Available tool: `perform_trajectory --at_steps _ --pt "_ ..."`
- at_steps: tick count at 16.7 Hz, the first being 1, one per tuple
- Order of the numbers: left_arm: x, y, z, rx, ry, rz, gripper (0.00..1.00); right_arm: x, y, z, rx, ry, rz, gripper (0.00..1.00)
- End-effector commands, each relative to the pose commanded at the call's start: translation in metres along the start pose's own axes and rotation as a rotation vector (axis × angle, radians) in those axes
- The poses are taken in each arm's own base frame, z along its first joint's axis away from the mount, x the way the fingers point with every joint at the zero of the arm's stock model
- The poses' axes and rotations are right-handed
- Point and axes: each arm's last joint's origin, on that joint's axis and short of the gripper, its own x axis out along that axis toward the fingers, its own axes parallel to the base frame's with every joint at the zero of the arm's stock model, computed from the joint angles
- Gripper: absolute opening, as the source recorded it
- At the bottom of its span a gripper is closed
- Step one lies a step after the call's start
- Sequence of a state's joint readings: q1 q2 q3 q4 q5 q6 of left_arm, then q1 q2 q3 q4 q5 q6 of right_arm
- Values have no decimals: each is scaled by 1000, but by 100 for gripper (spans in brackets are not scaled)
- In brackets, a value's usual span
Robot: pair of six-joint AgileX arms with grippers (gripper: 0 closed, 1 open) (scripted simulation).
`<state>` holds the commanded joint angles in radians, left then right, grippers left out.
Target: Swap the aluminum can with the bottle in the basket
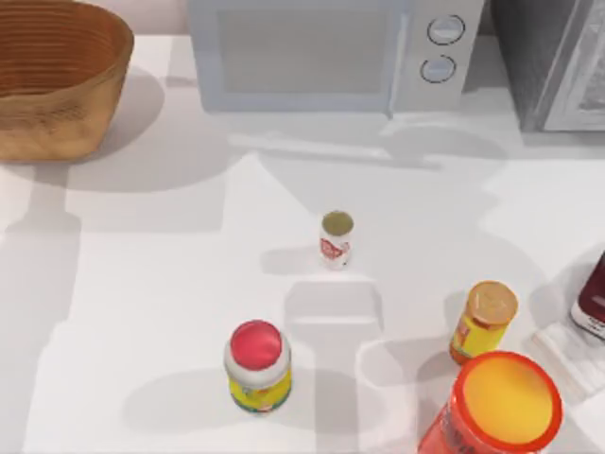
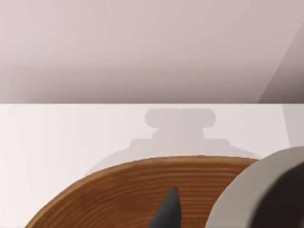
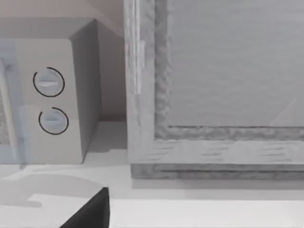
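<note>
Two end effectors, and neither gives much away: in the left wrist view a single dark fingertip (image 2: pixel 168 209) of the left end effector pokes up against the basket (image 2: pixel 142 190), whose ribbed orange-brown wall curves right in front of it, and I cannot tell whether its fingers are spread or pressed together. Over on the right wrist view, one dark finger (image 3: pixel 92 211) of the right end effector sits low over the white counter (image 3: pixel 199 211), with the microwave (image 3: pixel 52 95) and its two round dials ahead to one side and a grey cabinet (image 3: pixel 213 95) straight ahead; again, cannot tell if it is spread or closed. From above, the basket (image 1: pixel 57 80) sits at the counter's far left corner, just beside the microwave (image 1: pixel 321 52). The aluminum can (image 1: pixel 337 238) stands upright near the middle of the counter (image 1: pixel 142 284), apart from everything, well away from the basket. Nearer the front edge stands the red-lidded yellow-labelled jar (image 1: pixel 257 365), and off to the right the orange-lidded yellow jar (image 1: pixel 483 322). A big orange-rimmed container (image 1: pixel 496 407) looms at the bottom right, and a dark red container with a white band (image 1: pixel 593 301) peeks in at the right edge.
</note>
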<state>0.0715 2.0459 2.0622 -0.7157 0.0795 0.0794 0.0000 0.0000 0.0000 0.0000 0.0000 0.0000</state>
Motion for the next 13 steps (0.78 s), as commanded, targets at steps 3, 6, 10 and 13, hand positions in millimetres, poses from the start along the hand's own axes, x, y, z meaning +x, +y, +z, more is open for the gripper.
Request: perform_trajectory --at_steps 3,6,10,13 --pt "0 0 0 0 1 0 0 0 0 0 0 0 0 100" --pt "0 0 0 0 1 0 23 0 0 0 0 0 0 100" --pt "0 0 0 0 1 0 53 0 0 0 0 0 0 100" --pt "0 0 0 0 1 0 75 0 0 0 0 0 0 100"
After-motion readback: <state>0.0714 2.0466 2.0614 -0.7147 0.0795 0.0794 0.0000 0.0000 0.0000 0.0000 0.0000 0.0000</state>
